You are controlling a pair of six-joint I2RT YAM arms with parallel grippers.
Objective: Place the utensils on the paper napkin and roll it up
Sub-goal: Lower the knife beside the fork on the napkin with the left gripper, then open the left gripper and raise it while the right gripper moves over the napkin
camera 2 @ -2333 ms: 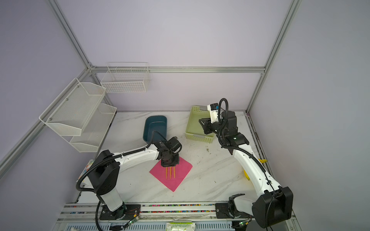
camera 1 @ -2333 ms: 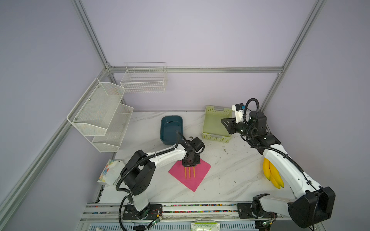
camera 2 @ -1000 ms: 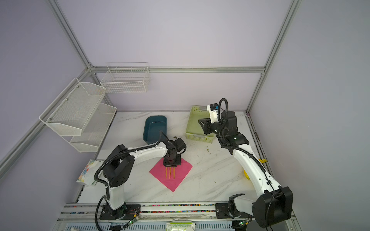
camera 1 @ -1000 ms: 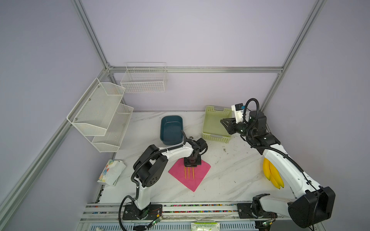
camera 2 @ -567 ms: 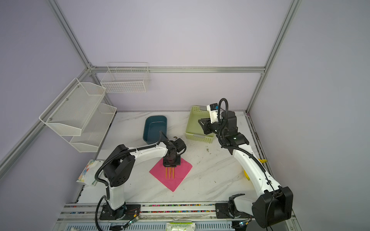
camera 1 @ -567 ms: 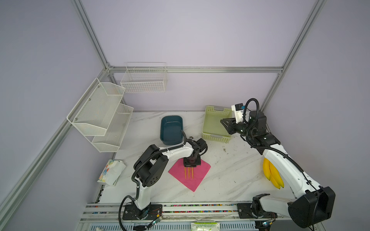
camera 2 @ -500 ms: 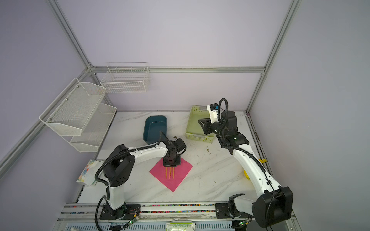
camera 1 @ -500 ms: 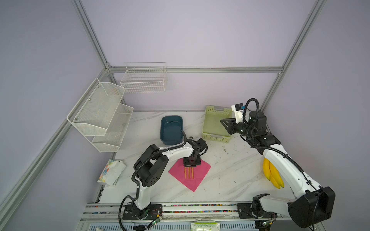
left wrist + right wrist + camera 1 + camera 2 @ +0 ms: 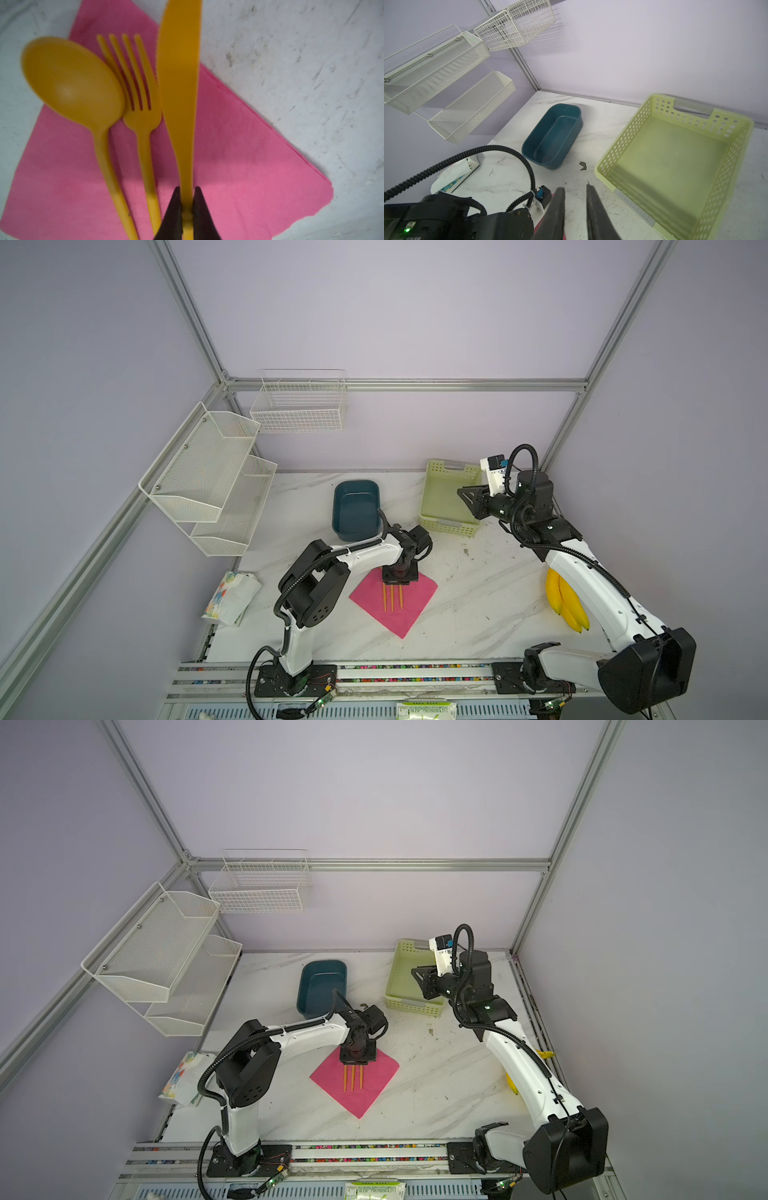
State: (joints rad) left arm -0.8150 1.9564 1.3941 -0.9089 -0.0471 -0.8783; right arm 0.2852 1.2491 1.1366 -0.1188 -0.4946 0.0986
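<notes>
In both top views the 3 utensils [image 9: 392,595] [image 9: 353,1077] lie side by side on the pink napkin [image 9: 417,597] [image 9: 379,1073], reaching out from under the left jaws. In the left wrist view those jaws pinch the knife [image 9: 178,83] by its handle, with the fork [image 9: 141,116] and spoon [image 9: 72,83] just beside them. In the right wrist view the right jaws stand slightly apart and empty, above the counter [image 9: 500,182], with a green basket [image 9: 623,145] ahead.

Left gripper [image 9: 186,193] points straight down off a bent arm, fingers pinched on the knife [image 9: 178,83] handle. Right gripper [image 9: 575,192] sits raised (wrist roughly level), jaws a bit apart.
</notes>
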